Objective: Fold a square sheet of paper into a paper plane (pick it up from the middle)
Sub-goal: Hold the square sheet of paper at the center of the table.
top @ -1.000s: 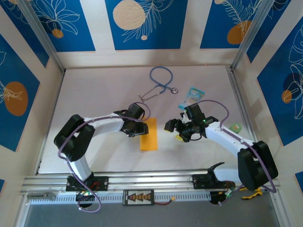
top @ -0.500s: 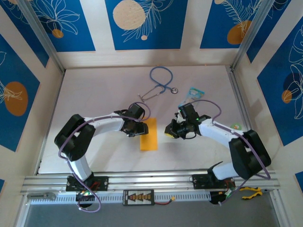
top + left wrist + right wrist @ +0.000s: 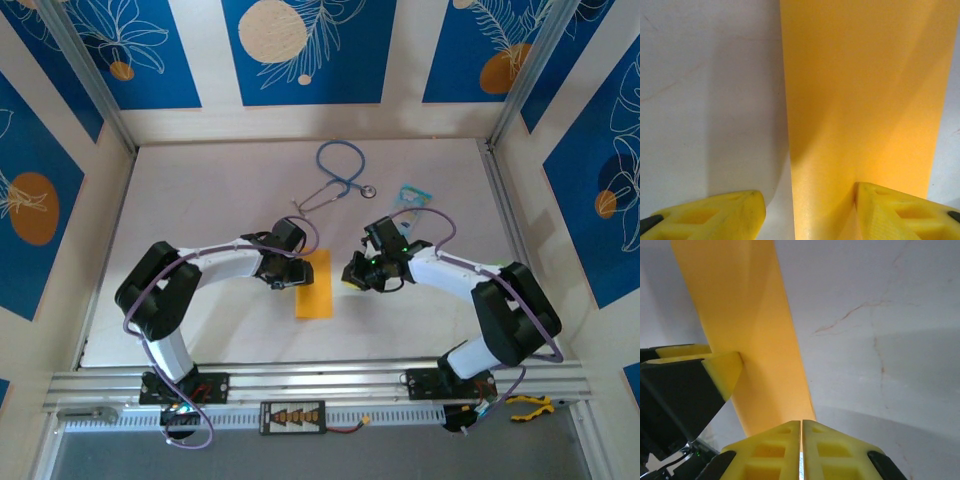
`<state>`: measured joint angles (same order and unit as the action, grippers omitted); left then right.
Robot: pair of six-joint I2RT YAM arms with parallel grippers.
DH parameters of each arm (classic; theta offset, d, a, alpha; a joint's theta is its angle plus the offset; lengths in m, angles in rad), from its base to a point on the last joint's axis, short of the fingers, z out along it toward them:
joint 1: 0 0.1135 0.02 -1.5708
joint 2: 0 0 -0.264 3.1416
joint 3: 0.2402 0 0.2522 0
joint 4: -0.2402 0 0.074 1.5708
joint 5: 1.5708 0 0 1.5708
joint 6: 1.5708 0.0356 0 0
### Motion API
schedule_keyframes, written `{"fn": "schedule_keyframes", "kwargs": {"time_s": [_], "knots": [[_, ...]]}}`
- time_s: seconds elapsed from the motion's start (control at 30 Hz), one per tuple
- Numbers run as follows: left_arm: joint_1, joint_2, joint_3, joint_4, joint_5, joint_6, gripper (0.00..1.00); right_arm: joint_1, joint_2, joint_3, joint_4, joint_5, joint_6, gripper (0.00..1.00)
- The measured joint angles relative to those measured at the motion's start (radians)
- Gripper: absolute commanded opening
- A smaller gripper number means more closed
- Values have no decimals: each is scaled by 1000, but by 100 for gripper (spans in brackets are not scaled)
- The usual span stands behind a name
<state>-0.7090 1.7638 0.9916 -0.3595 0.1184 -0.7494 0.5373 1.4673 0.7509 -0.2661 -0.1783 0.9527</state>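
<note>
The square sheet of paper (image 3: 315,286) lies flat on the white table as a narrow orange-yellow rectangle, folded to about half width. My left gripper (image 3: 297,274) stands open at its upper left edge. In the left wrist view the left gripper (image 3: 809,200) straddles the sheet's (image 3: 860,90) long edge, one finger over the paper and the other over bare table. My right gripper (image 3: 350,277) is shut and empty, just right of the sheet. In the right wrist view the right gripper (image 3: 801,423) points at the sheet's (image 3: 755,340) near corner. A paper plane is out of view.
A blue stethoscope (image 3: 340,175) lies at the back middle of the table. A light-blue packet (image 3: 412,194) sits behind the right arm, partly covered by it. Aluminium rails run along the table's front and right sides.
The right gripper has shut and moved left, closer to the sheet's right edge. The left arm and the sheet have stayed put.
</note>
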Motion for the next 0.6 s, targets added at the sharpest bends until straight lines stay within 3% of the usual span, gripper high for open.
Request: {"fn": "schedule_keyframes", "kwargs": {"time_s": [0.27,0.43,0.6], "knots": [[0,9,5,-5,0,0,57,-1,-115,-78,24,45,26,9],[0,11,6,-7,0,0,57,-1,-115,-92,61,24,26,9],[0,13,6,-7,0,0,57,21,-72,-89,117,-8,17,2]]}}
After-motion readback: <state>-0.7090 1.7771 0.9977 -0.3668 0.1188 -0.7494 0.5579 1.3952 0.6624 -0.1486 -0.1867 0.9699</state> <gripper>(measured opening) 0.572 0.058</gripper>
